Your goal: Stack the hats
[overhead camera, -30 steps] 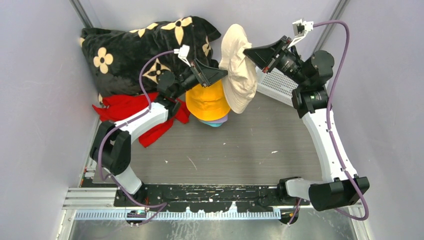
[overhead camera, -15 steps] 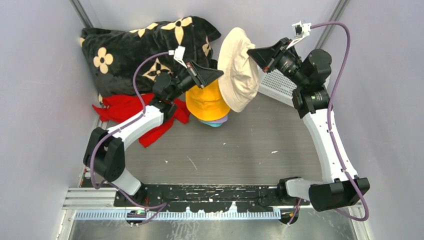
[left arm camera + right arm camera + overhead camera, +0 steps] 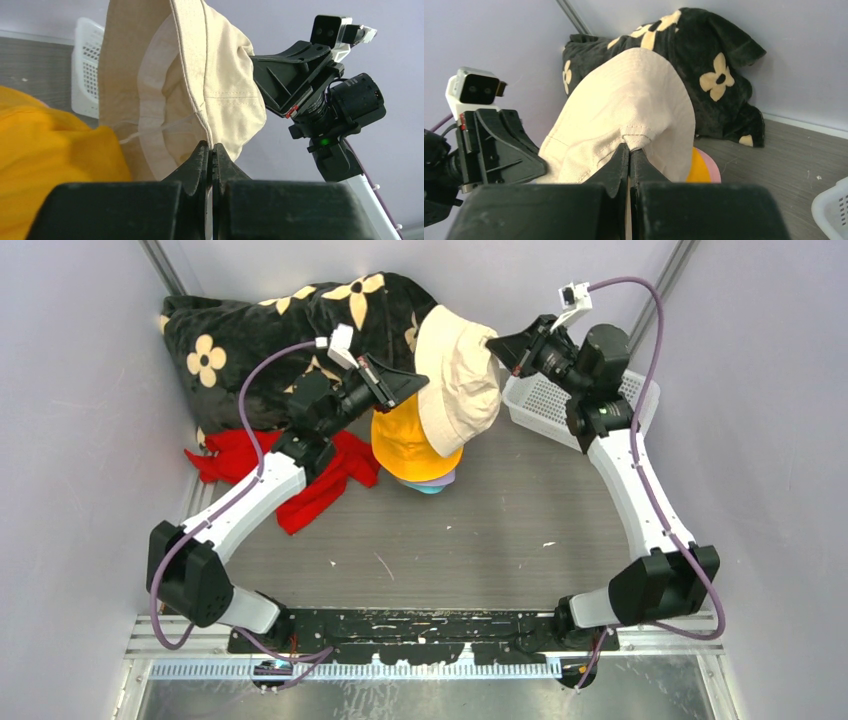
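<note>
Enclosing grey ribbed table (image 3: 480, 535): lilac walls (image 3: 70, 440); beige hat (image 3: 455, 390) held aloft.

Overhead, wrist close-ups; common beige hat (image 3: 455, 380)

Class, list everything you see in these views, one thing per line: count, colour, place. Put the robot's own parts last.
beige hat: one, beige, held in the air over the stack
yellow-orange hat: one, yellow-orange, top of the stack, far middle of the table
hats beneath: count hidden; lavender, teal and pink edges show under the stack's top hat
blanket: one, black with cream flowers, far left corner
cloth: one, red, left of the stack
basket: one, white, far right
table: one, grey
left pincer: one, black, shut on the beige hat's brim
right pincer: one, black, shut on the beige hat's opposite side
</note>
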Motion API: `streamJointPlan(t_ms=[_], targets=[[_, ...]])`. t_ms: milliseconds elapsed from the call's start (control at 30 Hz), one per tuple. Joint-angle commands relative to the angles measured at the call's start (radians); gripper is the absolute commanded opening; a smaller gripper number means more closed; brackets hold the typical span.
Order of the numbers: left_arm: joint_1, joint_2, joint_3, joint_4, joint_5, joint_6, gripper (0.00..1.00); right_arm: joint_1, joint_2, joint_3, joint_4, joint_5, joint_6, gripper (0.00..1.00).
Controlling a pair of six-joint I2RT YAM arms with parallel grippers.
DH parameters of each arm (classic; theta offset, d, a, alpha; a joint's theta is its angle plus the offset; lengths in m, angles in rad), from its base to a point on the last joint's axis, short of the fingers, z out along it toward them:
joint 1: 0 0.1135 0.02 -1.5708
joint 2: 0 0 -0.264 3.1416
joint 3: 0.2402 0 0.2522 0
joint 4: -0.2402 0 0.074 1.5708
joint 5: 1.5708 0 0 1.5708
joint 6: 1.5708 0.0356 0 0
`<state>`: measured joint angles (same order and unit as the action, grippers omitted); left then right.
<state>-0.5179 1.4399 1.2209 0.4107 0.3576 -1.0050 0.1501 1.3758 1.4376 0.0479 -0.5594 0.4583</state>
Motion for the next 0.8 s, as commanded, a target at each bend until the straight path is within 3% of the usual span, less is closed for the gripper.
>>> streamJointPlan(t_ms=[0, 433, 767], targets=[[0.040, -0.023, -0.015, 0.008, -0.019, -0.024, 0.00, 0.018, 0.034, 0.027, 0.090, -0.012, -0.001, 0.01], [0.068, 0.126, -0.006, 0.227, 0.067, -0.148, 0.00, 0.035, 0.047, 0.087, 0.053, 0.021, -0.045, 0.01], [0.068, 0.146, -0.021, 0.246, 0.081, -0.180, 0.00, 0.035, 0.063, 0.131, 0.020, 0.001, -0.050, 0.01]])
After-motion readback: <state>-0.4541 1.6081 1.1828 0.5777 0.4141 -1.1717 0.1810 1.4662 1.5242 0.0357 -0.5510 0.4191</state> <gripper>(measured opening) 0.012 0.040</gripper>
